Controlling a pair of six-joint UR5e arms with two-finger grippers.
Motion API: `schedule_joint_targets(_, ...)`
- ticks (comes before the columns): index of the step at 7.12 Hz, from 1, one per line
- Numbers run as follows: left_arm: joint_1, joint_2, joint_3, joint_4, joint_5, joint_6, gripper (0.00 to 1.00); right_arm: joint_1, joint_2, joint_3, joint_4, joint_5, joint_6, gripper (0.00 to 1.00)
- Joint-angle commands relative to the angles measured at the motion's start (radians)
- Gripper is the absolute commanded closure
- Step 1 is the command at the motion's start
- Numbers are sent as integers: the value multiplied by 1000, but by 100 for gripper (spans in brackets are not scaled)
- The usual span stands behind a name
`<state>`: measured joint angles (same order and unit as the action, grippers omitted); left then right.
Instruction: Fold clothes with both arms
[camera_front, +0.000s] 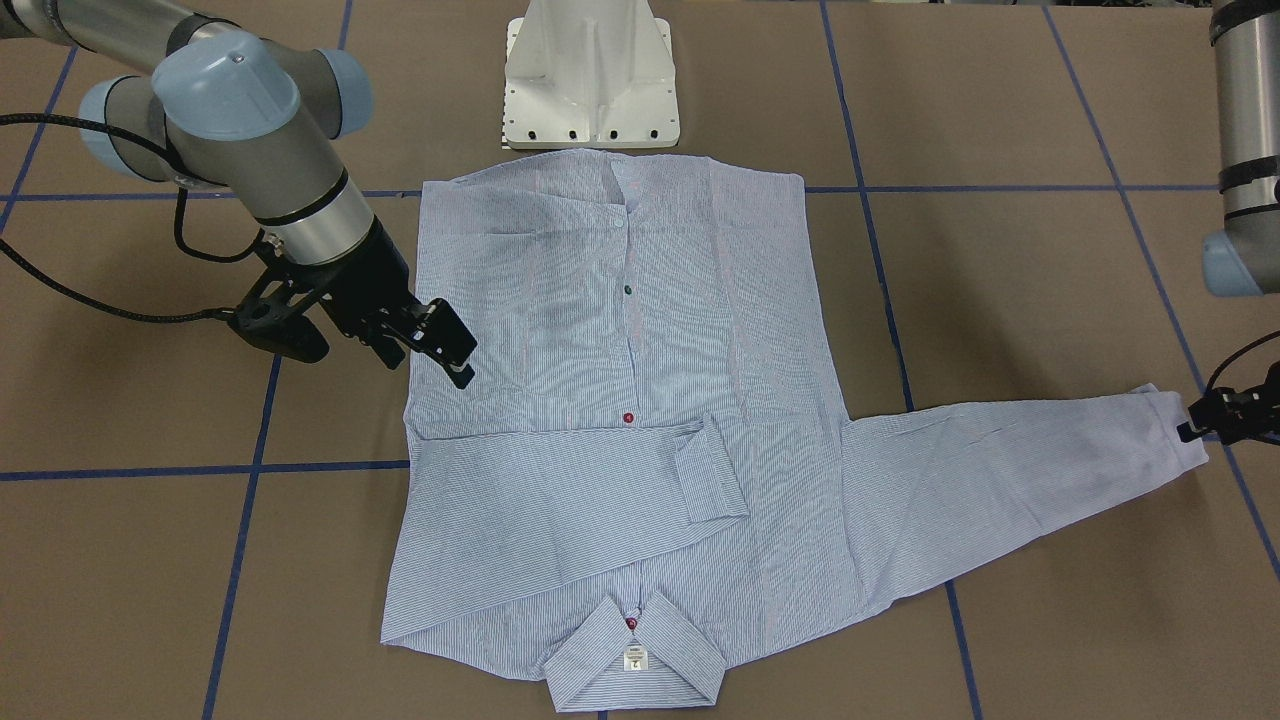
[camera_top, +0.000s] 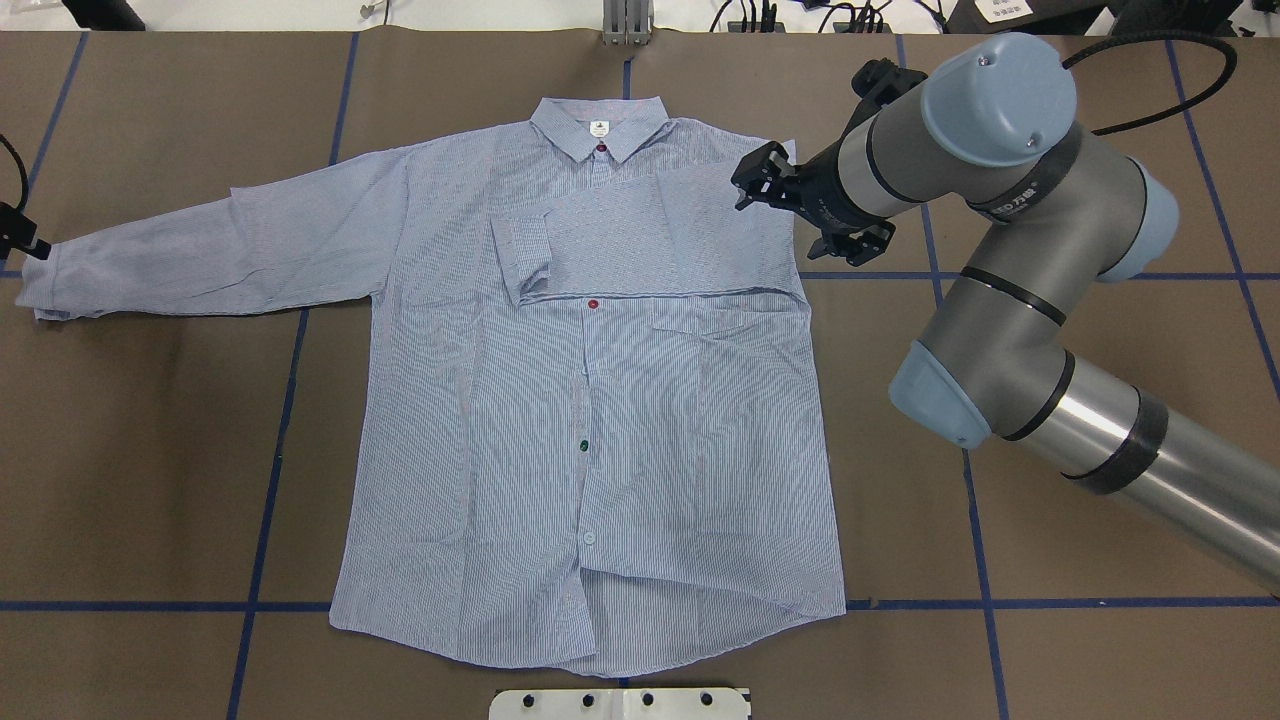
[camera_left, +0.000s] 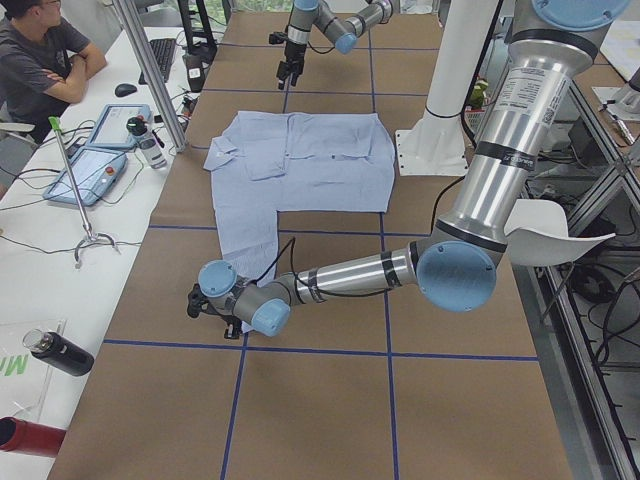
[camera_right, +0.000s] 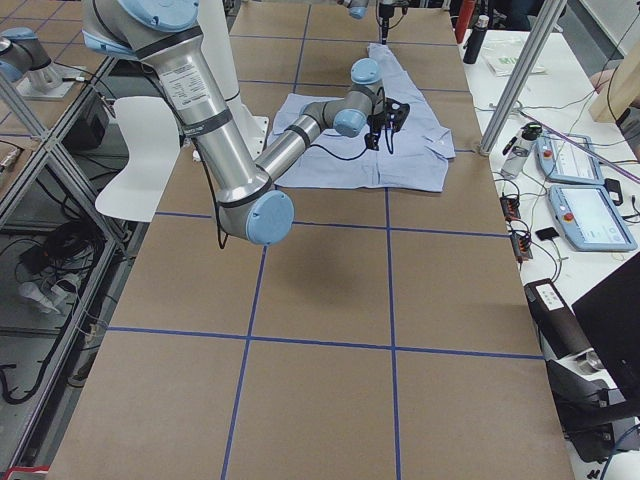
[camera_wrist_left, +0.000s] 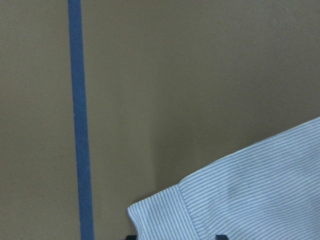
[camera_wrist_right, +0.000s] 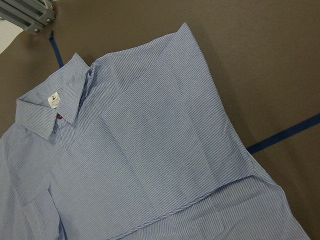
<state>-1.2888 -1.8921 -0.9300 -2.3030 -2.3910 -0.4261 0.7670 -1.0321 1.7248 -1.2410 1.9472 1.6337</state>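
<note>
Light blue pinstriped shirt (camera_top: 600, 400) flat on brown table (camera_top: 150, 450), hem near white pedestal base (camera_top: 620, 703). Black left claw (camera_front: 1192, 425) at its outstretched cuff (camera_front: 1165, 425) (grip unclear): carry it across low. Black right claw (camera_top: 748, 183) hovers spread, empty.

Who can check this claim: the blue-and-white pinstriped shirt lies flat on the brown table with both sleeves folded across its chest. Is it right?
No. Only one sleeve is folded across the chest of the blue-and-white pinstriped shirt; the other sleeve lies stretched out on the brown table, as the overhead exterior view shows.
</note>
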Motion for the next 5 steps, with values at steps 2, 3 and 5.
schedule_joint_targets(2,9,-19,39,-3,6,0,41,-3,0,1,0,-8,2,0)
schedule_joint_targets(3,20,-22,42,-9,7,-3,43,-8,0,1,0,-26,0,0)
schedule_joint_targets(5,20,-21,43,-10,7,-3,62,-9,0,1,0,-30,2,0)
